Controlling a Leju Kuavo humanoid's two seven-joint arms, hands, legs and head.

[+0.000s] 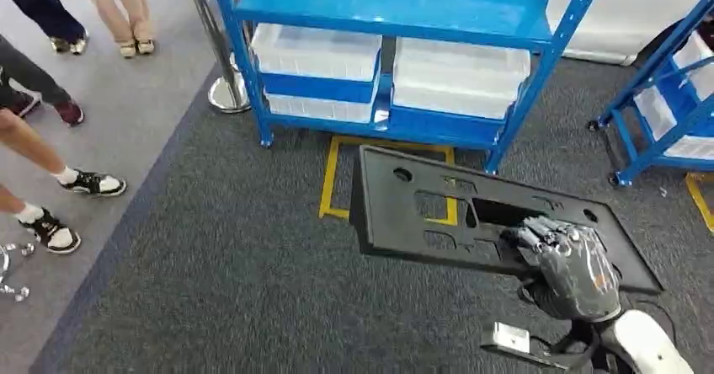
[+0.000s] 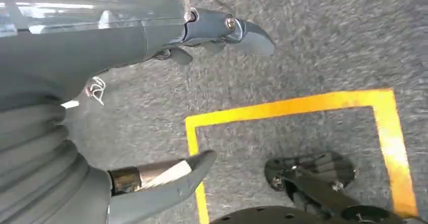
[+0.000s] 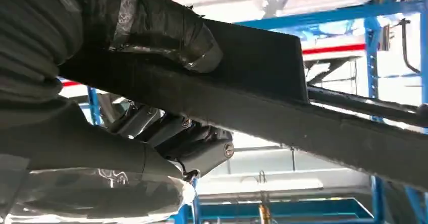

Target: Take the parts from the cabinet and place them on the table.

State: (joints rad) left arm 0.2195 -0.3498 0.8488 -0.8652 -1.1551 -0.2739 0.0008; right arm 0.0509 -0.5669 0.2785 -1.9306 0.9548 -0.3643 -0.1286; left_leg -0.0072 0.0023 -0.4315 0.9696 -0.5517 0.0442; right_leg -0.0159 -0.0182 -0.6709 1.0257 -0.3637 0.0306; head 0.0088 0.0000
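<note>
A long black plastic panel point(image 1: 438, 210) with several cut-outs hangs flat above the grey carpet in front of the blue cabinet point(image 1: 396, 20). My right hand point(image 1: 568, 264) grips its near right edge, fingers over the top. The right wrist view shows the panel's edge point(image 3: 282, 108) pinched between the thumb point(image 3: 166, 32) and the darker fingers point(image 3: 197, 143). My left hand point(image 2: 166, 108) hangs over the carpet with thumb and fingers apart and nothing in it.
White bins point(image 1: 316, 54) sit on the cabinet's lower shelves. A second blue rack point(image 1: 665, 113) stands at the right. Yellow tape point(image 1: 333, 180) marks a box on the carpet. A chrome post base point(image 1: 226, 92) and several people's legs point(image 1: 50, 180) are at the left.
</note>
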